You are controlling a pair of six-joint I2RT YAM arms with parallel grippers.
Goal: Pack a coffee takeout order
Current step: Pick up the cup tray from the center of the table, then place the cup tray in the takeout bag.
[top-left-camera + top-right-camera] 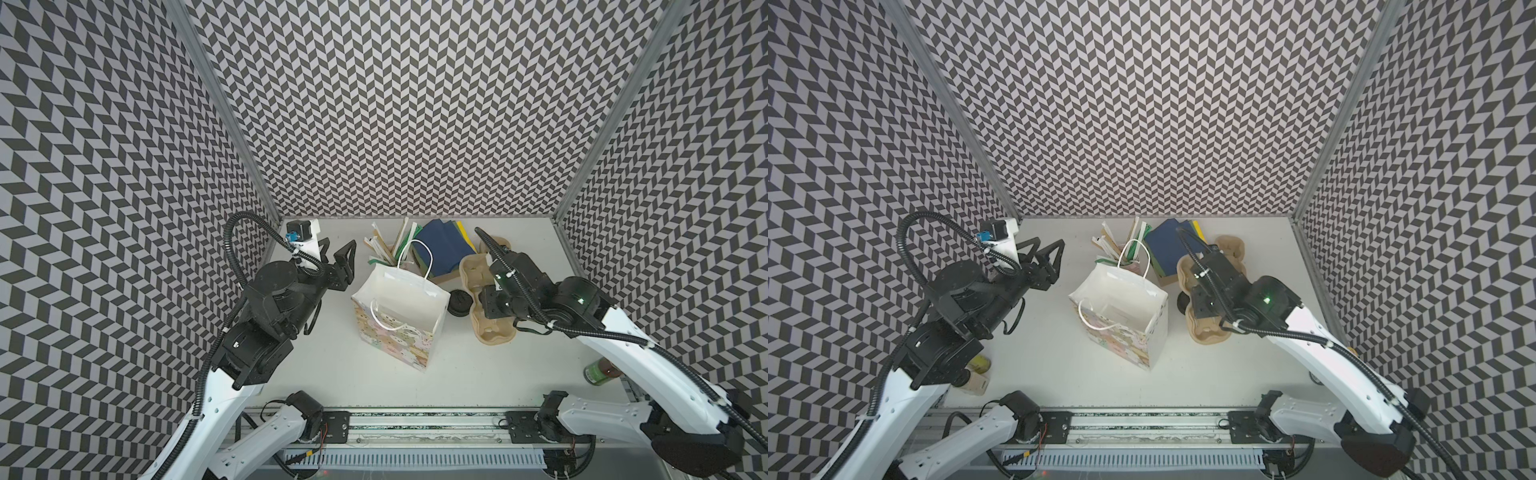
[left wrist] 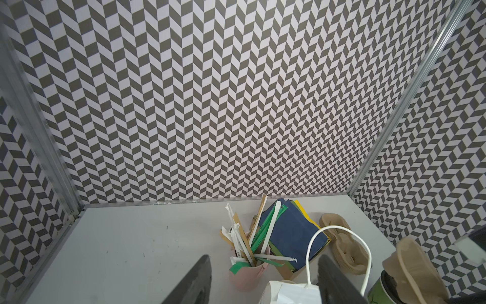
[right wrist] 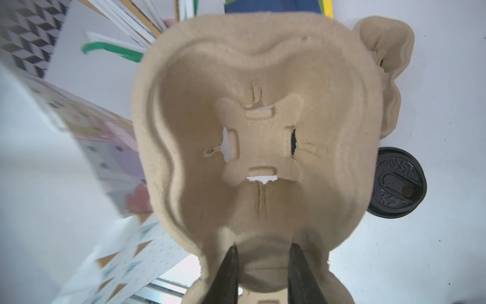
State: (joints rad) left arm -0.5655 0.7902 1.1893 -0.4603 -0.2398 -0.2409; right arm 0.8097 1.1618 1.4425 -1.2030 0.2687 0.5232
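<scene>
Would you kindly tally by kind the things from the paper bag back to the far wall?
paper bag: 1
pink straw holder: 1
napkin pile: 1
black-lidded cup: 1
cup carrier: 2, one in the right hand, one behind, perhaps stacked
Total: 6

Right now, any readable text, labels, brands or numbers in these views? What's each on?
No text can be read.
White paper gift bag: coloured print, blurred, no words legible.
Black round plastic lid: embossed marks, illegible.
White paper-wrapped straws: tiny print, too small.
Green-labelled bottle: label blurred.
Tan moulded-pulp cup carrier: no text.
</scene>
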